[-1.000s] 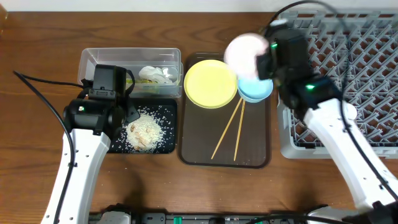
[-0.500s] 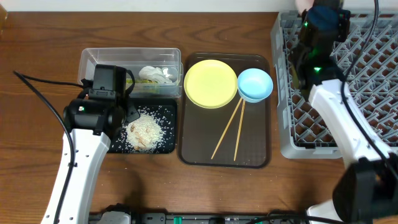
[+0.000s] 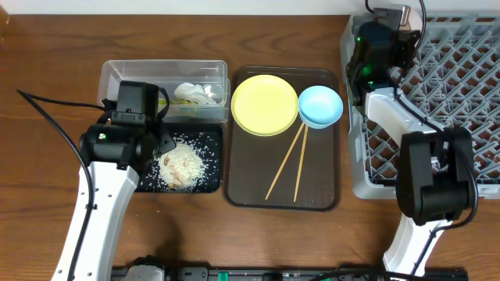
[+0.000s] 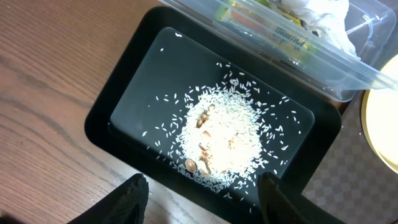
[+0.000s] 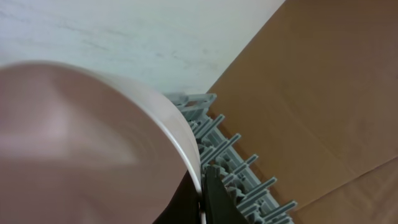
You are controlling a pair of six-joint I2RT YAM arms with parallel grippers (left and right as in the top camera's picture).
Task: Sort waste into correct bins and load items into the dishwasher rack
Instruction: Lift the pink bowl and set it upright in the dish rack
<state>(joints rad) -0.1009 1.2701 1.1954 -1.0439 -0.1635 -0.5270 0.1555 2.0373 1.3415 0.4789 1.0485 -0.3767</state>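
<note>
White bowl (image 5: 81,143) hangs over the far corner of the rack (image 5: 242,169), rim pinched in your right gripper (image 5: 201,186); release it tilted and it could tip off the edge. Left gripper (image 4: 203,198) hovers, fingers apart, above the rice tray (image 4: 140,74).

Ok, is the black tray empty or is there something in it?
Not empty. The black tray holds a heap of rice, with loose grains scattered around it.
</note>
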